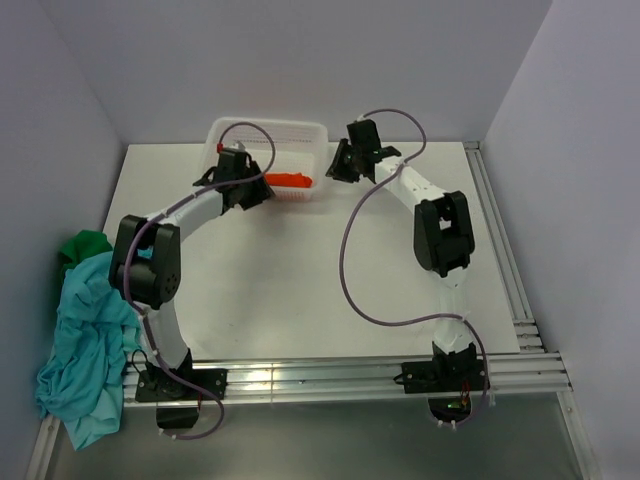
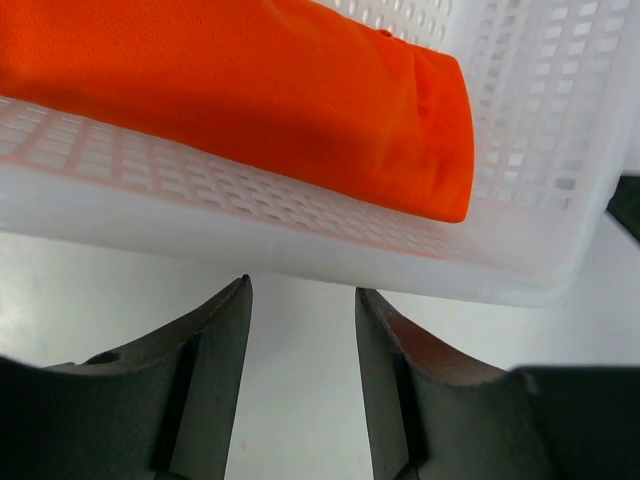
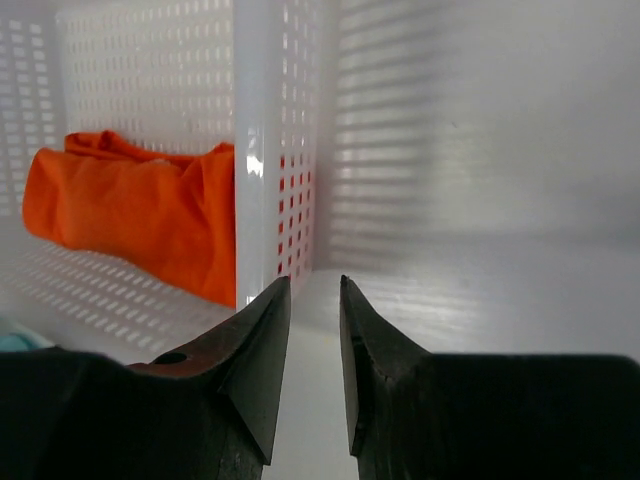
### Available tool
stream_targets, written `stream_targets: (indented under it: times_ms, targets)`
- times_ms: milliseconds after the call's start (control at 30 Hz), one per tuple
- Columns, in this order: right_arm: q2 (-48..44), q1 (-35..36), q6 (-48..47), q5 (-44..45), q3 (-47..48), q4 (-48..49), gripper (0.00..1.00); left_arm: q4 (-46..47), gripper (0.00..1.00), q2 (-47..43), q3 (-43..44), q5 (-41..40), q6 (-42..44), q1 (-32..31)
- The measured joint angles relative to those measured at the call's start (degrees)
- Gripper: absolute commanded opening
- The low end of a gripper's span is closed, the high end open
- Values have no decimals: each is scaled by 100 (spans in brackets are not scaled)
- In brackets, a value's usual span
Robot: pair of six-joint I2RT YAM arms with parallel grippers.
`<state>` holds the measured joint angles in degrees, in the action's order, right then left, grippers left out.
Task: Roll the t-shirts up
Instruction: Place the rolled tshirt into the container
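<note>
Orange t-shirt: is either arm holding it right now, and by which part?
Nothing is held. Both arms' jaws stand apart with nothing between them, outside the basket. The orange t-shirt lies free inside it.

One camera looks down from above and behind me over the whole table [image 1: 300, 270]. Both wrist cameras, low and close, share the basket [image 2: 540, 120] and shirt [image 2: 250, 90].

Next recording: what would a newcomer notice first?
The orange-red rolled t-shirt, lying in the white mesh basket at the far edge of the table, with the left claw and right claw open and empty nearby. Next, the teal t-shirt heaped over the table's left edge, a dark green t-shirt behind it.
</note>
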<state>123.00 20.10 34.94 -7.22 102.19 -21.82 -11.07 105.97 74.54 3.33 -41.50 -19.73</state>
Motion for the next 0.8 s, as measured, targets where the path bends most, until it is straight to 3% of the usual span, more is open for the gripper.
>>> stream_targets:
  times_ms: [133,300,367,400,500,533,633,800]
  targets:
    - [581,28,105,-229,907,-66,40,-2,53,439,660,44,90,411]
    - [380,28,70,-380,793,-72,56,81,61,42,393,175,149,374]
    - [-72,28,-4,-446,225,55,70,92,66,-435,28,208,144,291]
    - [-396,31,-31,-485,-116,70,85,79,68,-732,-186,214,142,251]
    - [-1488,55,-164,-555,-1169,304,99,140,77,-1733,-826,258,136,153]
    - [-1893,72,-214,-546,-1521,446,100,164,86,-2015,-997,275,133,133]
    - [-3071,181,-345,-496,-2435,881,100,269,99,-2933,-1563,286,131,125]
    - [-5084,382,-566,-372,-4369,1829,100,417,100,-4269,-2588,192,116,131]
